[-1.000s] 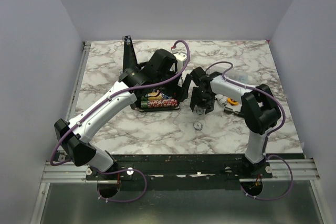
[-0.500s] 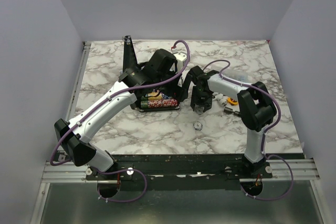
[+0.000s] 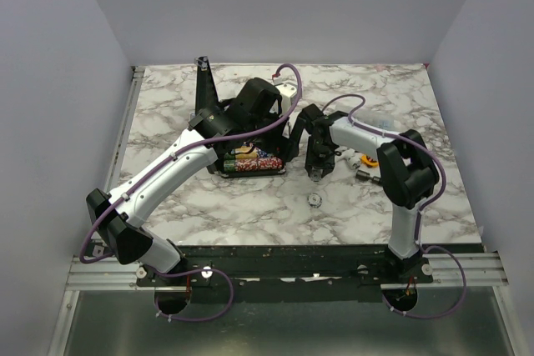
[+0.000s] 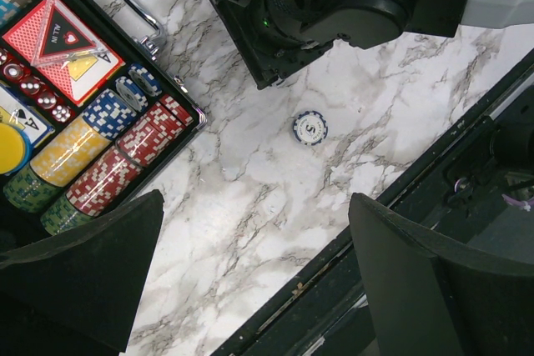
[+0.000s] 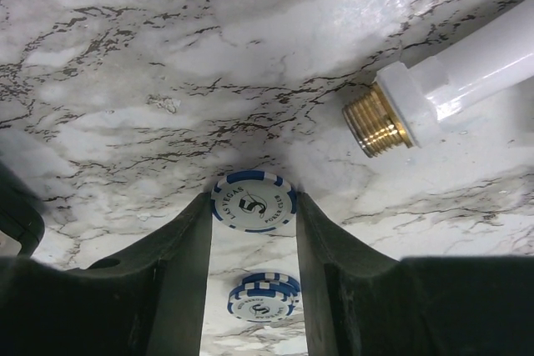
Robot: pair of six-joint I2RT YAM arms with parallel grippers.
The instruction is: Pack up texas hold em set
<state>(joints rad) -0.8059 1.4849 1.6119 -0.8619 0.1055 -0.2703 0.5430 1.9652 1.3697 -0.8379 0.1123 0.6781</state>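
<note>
Blue-and-white poker chip (image 5: 250, 203), mid-frame, is pinched in the right gripper's (image 5: 252, 203) jaws — carry it level, release low onto the loose chips on the table just in front — the left gripper's (image 4: 254, 206) jaws gape wide.

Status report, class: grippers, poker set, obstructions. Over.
Left gripper open by open case. Right gripper shut on blue chip. Small stack of chips loose below. Brass fitting nearby.

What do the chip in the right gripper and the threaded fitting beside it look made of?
The chip is probably plastic or clay composite: matte, blue-white edge stripes, printed 5 label. The fitting looks like brass, with shiny gold threads, on a glossy white tube, likely plastic.
</note>
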